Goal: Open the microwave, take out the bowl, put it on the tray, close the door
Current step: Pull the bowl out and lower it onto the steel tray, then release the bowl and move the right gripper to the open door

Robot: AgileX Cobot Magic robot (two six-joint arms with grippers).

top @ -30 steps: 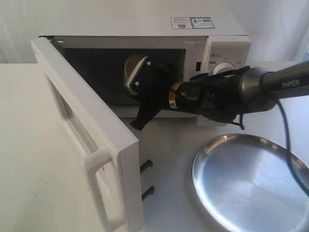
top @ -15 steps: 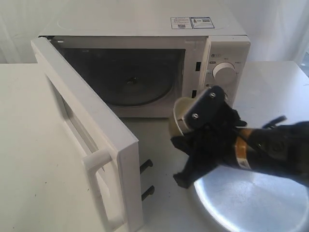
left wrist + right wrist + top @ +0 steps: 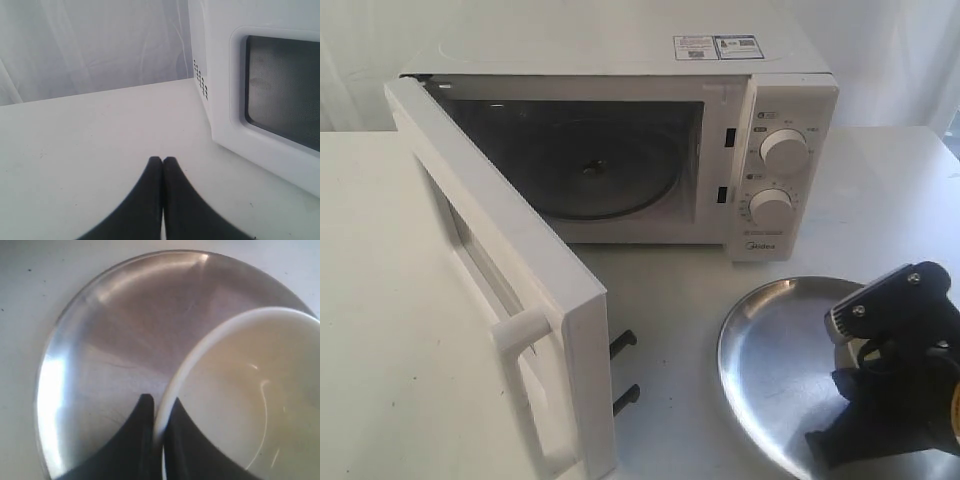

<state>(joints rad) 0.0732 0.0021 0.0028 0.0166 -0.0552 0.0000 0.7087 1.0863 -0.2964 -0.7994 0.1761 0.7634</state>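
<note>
The white microwave (image 3: 620,50) stands with its door (image 3: 470,240) swung wide open to the left, and only the glass turntable (image 3: 600,180) shows in its cavity. My right gripper (image 3: 845,325) hangs low over the silver tray (image 3: 770,360) at the front right. In the right wrist view this gripper (image 3: 159,402) is shut on the rim of the cream bowl (image 3: 250,400), which sits above the tray (image 3: 115,340). My left gripper (image 3: 162,160) is shut on nothing, high over the table beside the door (image 3: 225,115); the exterior view does not show it.
The door's bar handle (image 3: 525,335) juts to the left and two dark latch hooks (image 3: 623,342) jut to the right. Two round knobs (image 3: 785,148) sit on the microwave's right panel. White table (image 3: 670,290) lies between the microwave and the tray.
My right gripper has carried the bowl out of the microwave cavity, rightward and down toward the front, to just over the tray. The door and left arm have not moved.
</note>
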